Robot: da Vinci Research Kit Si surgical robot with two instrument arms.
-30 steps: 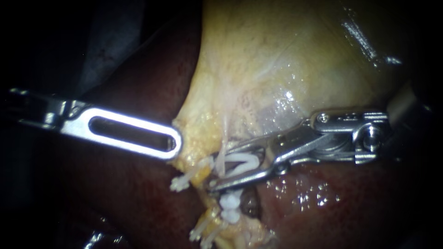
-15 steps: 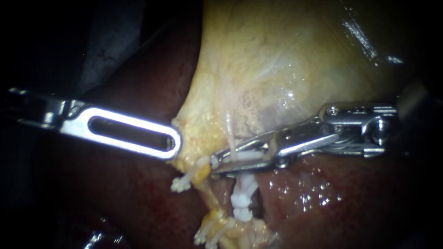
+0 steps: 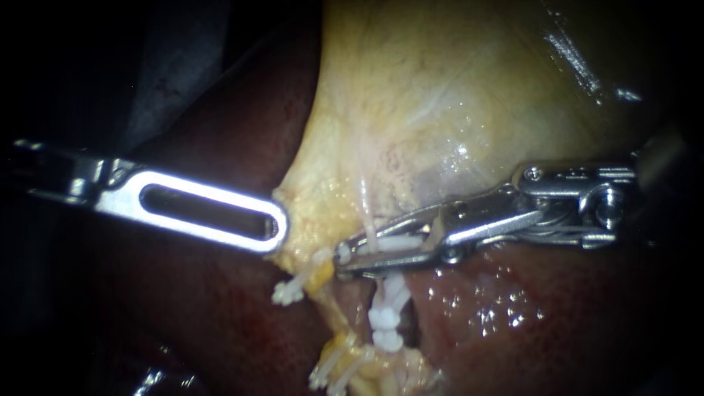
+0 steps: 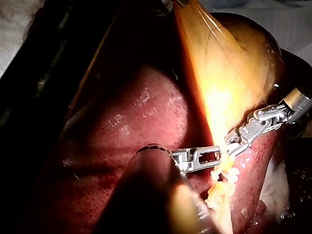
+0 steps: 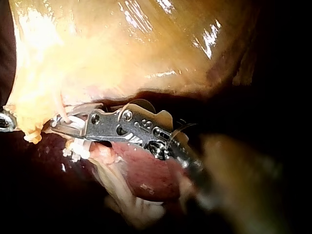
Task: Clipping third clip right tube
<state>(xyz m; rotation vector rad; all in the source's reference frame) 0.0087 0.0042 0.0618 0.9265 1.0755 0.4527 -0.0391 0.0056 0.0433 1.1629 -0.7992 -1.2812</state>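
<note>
End effector of right instrument (image 3: 343,258) clamped on clip (image 3: 396,246); tugging could tear tube (image 3: 366,207) or foul other clips (image 3: 384,323) at six o'clock.

Left instrument (image 3: 275,227) and right instrument (image 3: 345,257) both clamped, tips facing.

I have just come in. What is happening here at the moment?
The left instrument seems to hold the gallbladder by its edge, drawn taut over the liver. The right instrument is clamped on a white clip across the right tube, just above the other clips on that tube. The clip looks nearly or fully closed, and the instrument has not yet let go.
</note>
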